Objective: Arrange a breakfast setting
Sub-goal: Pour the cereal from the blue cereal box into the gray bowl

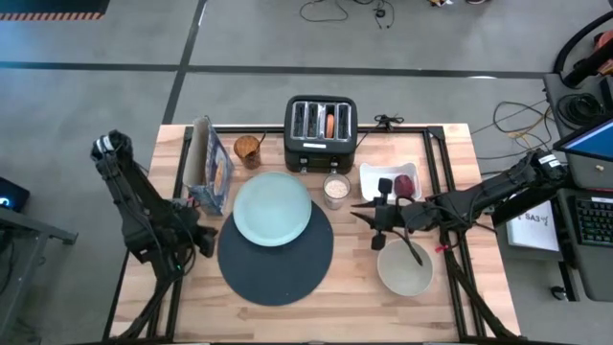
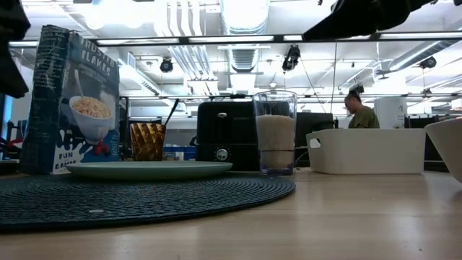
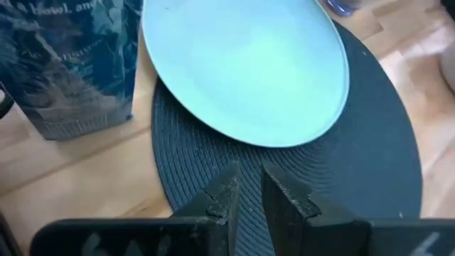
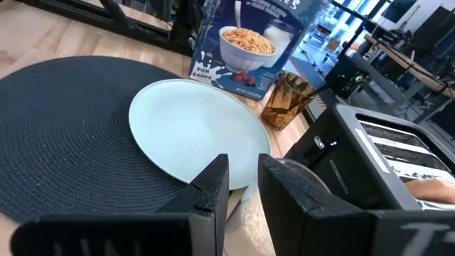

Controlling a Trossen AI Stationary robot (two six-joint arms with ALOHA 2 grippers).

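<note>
The pale mint plate (image 1: 272, 208) lies with its near part on the round dark-blue placemat (image 1: 276, 257) and its far edge past the mat. The glass of pale grains stands right of the plate. The beige bowl (image 1: 404, 268) stands on the table at the right. The dark-red fruit (image 1: 405, 184) lies in the white tray (image 1: 369, 174). The bagel (image 1: 330, 123) sticks up from a toaster slot. My left gripper (image 3: 250, 192) hovers shut and empty over the mat's left edge. My right gripper (image 4: 243, 178) hovers shut and empty near the glass.
The black toaster (image 1: 321, 134) stands at the far middle. A cereal box (image 1: 211, 168) and an amber glass (image 1: 248, 149) stand at the far left. Bare wood shows along the near edge. A person (image 2: 359, 110) sits in the room beyond.
</note>
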